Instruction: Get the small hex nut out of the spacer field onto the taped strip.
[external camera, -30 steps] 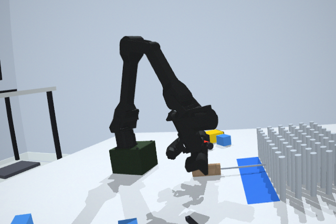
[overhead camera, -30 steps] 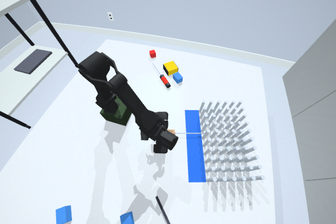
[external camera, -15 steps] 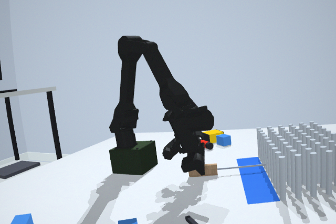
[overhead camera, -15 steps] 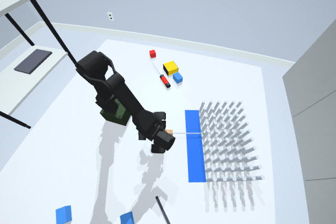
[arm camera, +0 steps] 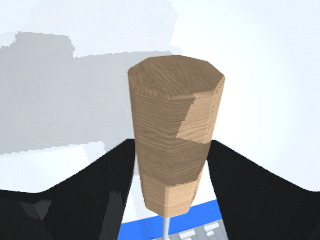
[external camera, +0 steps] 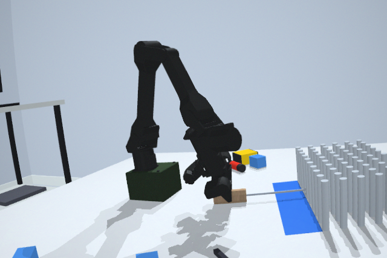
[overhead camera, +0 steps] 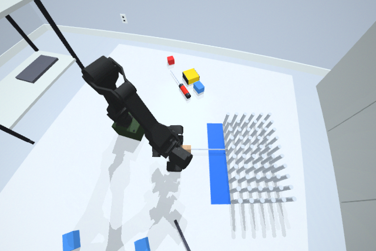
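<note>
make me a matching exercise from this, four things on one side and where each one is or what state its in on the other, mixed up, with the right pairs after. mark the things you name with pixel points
1. wooden handle (overhead camera: 186, 148) (external camera: 239, 196) (arm camera: 175, 120)
2. metal spacers (overhead camera: 263, 200) (external camera: 343, 202)
3. red-handled screwdriver (overhead camera: 184, 90) (external camera: 236, 165)
4. blue strip (overhead camera: 219, 178) (external camera: 295, 214) (arm camera: 135, 230)

A. standing upright in rows
B. lying flat in front of the field
C. gripped by the end effector (arm camera: 172, 172)
D. lying near the yellow block (overhead camera: 191, 75) (external camera: 245, 156)

1-C, 2-A, 3-D, 4-B
</note>
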You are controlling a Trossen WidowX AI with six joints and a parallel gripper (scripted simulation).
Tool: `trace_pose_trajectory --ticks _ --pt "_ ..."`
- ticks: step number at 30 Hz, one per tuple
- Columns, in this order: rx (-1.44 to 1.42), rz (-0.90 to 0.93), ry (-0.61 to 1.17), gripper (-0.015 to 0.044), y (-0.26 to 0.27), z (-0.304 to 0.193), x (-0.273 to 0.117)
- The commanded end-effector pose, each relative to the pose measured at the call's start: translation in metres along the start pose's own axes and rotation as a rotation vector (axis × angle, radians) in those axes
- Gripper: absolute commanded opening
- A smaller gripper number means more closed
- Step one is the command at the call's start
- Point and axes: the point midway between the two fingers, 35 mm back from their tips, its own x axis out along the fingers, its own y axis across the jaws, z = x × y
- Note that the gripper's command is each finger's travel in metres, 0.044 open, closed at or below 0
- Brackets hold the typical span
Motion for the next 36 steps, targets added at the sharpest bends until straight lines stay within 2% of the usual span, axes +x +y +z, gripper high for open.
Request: trace_pose_trajectory --ticks 1,36 --pt "-0.001 -0.001 0.002 0.0000 -0.001 0.004 -0.001" --pt "-0.001 -0.001 0.001 0.0000 -0.003 0.013 -0.015"
